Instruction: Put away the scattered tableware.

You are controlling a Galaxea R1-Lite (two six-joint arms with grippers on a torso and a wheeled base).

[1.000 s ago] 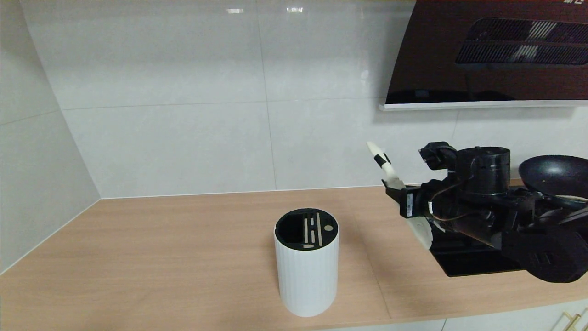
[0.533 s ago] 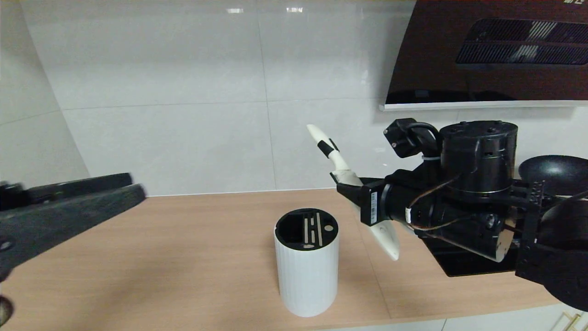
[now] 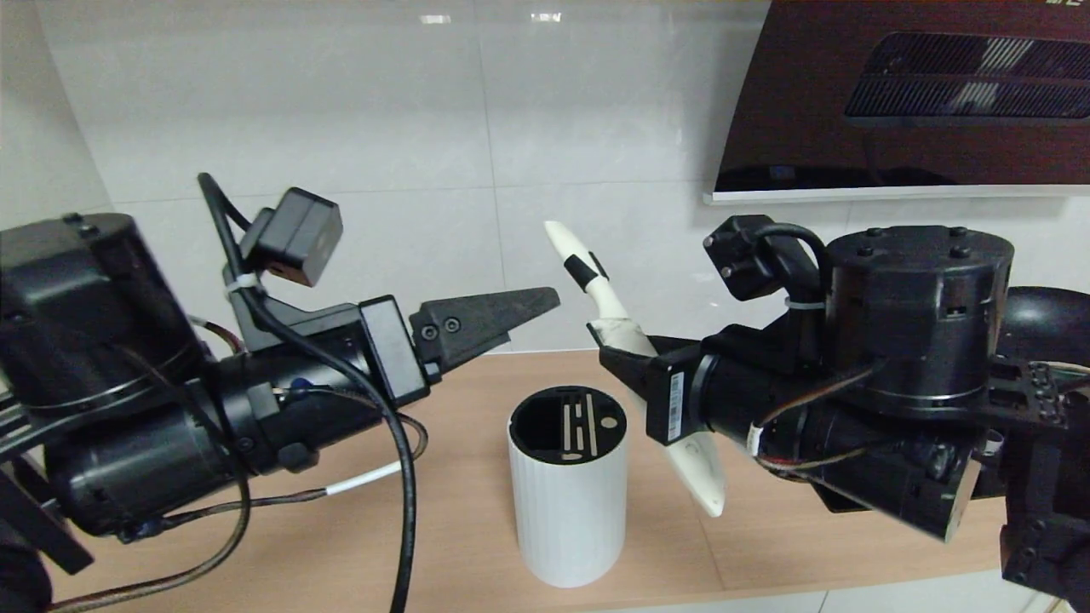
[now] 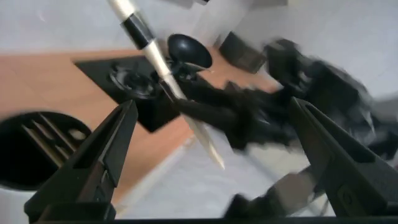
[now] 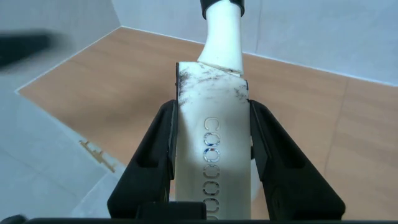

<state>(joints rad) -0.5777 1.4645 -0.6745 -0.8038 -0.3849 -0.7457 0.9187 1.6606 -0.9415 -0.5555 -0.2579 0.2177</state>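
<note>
While the right gripper (image 3: 632, 356) clamps the white knife (image 3: 700, 473) mid-length, we see it tilted, tip down, just right of the holder (image 3: 569, 498); left gripper (image 3: 515, 308) gapes empty above it.

home kitchen | range hood (image 3: 903, 94) | cooktop (image 4: 134, 87) | tiled wall (image 3: 383, 128) | wooden counter (image 3: 341, 545)

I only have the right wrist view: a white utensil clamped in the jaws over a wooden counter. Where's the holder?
Observer: The white cylindrical holder stands on the counter, below and left of the right gripper in the head view.
Operator: Is the left arm close?
Observer: Yes, the left gripper is open, its tips pointing toward the utensil.
Operator: What's on the holder's top?
Observer: A black insert with one large opening and narrow slots.
</note>
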